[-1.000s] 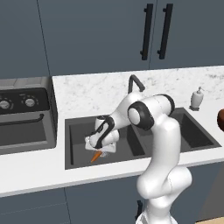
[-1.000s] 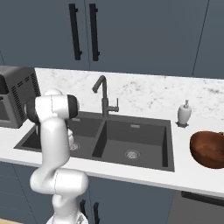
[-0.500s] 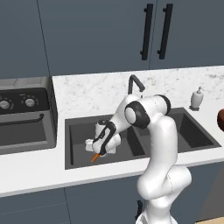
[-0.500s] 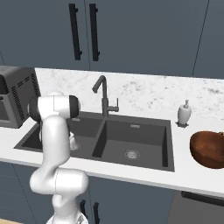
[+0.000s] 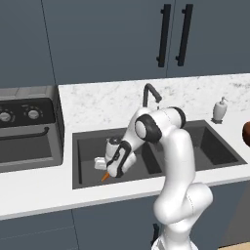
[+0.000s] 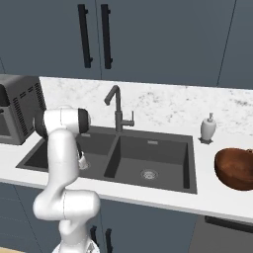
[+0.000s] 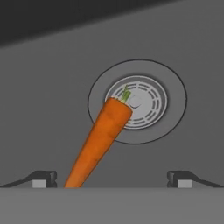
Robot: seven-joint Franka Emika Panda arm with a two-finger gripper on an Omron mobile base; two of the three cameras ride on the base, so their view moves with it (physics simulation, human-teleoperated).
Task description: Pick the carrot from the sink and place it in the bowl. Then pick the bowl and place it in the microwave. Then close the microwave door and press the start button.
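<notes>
The orange carrot [image 5: 105,177] lies on the floor of the sink's [image 5: 88,146] left basin. In the hand view the carrot [image 7: 98,144] runs from the lower left up to the round drain [image 7: 148,103], green stub on the drain. My gripper [image 5: 113,171] hangs low in that basin just over the carrot, open, and nothing is held. Seen from the hand, the gripper [image 7: 111,178] straddles the carrot's thin end, which sits close to the left fingertip [image 7: 43,177]. The reddish-brown bowl [image 6: 239,168] rests on the counter right of the sink [image 6: 163,153]. The microwave is out of view.
A dark curved tap [image 5: 151,93] rises behind the basins, and a white soap dispenser [image 5: 219,110] stands at the sink's back right. A grey countertop oven with knobs [image 5: 24,132] sits left of the sink. Blue-grey cabinet doors [image 5: 146,39] hang above.
The hand has sunk a little lower into the left basin toward the carrot. The jaws stayed open and the carrot has not moved.
</notes>
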